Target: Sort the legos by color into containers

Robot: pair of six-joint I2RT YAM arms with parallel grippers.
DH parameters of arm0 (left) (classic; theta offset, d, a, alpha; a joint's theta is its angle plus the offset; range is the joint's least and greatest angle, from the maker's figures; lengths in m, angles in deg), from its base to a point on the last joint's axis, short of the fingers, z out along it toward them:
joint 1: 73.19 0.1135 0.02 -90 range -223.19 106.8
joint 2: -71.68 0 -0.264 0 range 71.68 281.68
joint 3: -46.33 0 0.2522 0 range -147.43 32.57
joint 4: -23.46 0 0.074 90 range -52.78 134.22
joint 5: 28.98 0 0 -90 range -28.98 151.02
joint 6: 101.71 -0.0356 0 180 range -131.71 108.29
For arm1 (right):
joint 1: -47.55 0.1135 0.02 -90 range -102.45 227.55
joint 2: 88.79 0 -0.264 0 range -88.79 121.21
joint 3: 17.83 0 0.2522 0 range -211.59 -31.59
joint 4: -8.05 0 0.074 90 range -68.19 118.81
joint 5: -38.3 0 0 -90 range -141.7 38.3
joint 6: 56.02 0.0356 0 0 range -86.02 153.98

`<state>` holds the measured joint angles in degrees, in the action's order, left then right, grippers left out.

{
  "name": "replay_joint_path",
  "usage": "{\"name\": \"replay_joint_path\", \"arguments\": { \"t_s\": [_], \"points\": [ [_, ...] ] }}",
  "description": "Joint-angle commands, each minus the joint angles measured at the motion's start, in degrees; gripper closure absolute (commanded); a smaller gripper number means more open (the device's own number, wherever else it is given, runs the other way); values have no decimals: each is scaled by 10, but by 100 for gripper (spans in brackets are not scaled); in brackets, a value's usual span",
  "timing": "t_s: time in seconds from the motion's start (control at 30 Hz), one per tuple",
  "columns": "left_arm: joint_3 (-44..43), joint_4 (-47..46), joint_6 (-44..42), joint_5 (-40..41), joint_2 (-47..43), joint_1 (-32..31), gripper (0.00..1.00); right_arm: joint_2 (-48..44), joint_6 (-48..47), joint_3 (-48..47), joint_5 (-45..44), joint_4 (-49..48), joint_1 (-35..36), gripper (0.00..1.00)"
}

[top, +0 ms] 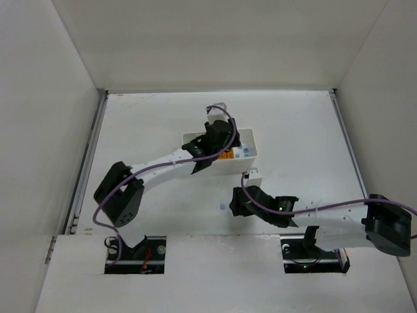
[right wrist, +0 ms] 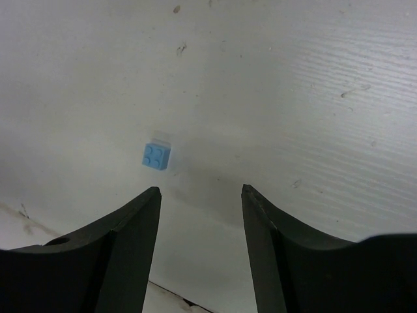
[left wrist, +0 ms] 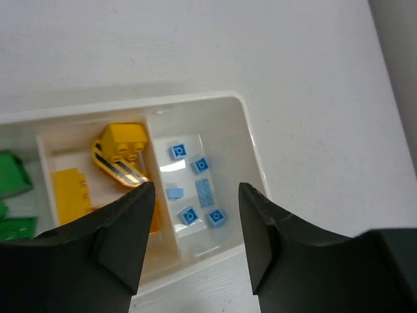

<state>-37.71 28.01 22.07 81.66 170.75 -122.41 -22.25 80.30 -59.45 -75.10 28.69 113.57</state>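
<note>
1. One loose pale blue lego [right wrist: 157,156] lies studs-up on the bare white table [right wrist: 293,78], outside the tray. In the top view it is a small blue speck [top: 223,207] just left of the right gripper [top: 238,202] and well apart from the tray.
2. The right gripper [right wrist: 201,189] is spread wide with nothing between its fingers. In its wrist view the loose brick sits just beyond the fingertips, nearer the left-hand finger [right wrist: 133,228] and touching neither.
3. The white tray [left wrist: 195,99] holds the other legos, split by thin dividers.
4. The right-hand compartment in the left wrist view holds the blue bricks [left wrist: 200,165], about six small pieces scattered flat on its floor, one of them longer than the others.
5. The middle compartment holds the yellow bricks [left wrist: 71,189]. One block [left wrist: 124,140] is tilted, and it shows a dark striped face.
6. The left-hand compartment, cut off by the frame edge, shows green bricks [left wrist: 13,173].
7. The left gripper [left wrist: 195,189] hangs above the tray with its fingers released and empty. Its gap sits roughly over the divider between yellow and blue and over the blue compartment.
8. In the top view the left gripper [top: 218,140] covers much of the tray [top: 189,140]. Orange and blue show at the tray's right end.
9. The tray sits toward the middle of the table [top: 293,130], slightly toward its far side.
</note>
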Motion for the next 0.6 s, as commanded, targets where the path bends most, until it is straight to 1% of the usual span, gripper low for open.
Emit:
{"name": "replay_joint_path", "arguments": {
  "t_s": [0.0, 0.13, 0.27, 0.4, 0.57],
  "points": [
    [50, -35, -6, 19, -125, 31, 48, 31, -10, -40, -8, -47, 7, 41],
    [147, -43, -9, 41, -242, 58, 48, 76, -11, -62, -2, -63, 7, 41],
    [247, -30, -2, 61, -344, 80, 47, 124, -18, -90, 8, -68, 13, 42],
    [336, 8, 9, 86, -429, 95, 46, 158, -26, -116, 15, -62, 19, 47],
    [418, 59, 26, 125, -519, 107, 44, 188, -16, -134, 5, -37, 31, 52]
  ]
}}
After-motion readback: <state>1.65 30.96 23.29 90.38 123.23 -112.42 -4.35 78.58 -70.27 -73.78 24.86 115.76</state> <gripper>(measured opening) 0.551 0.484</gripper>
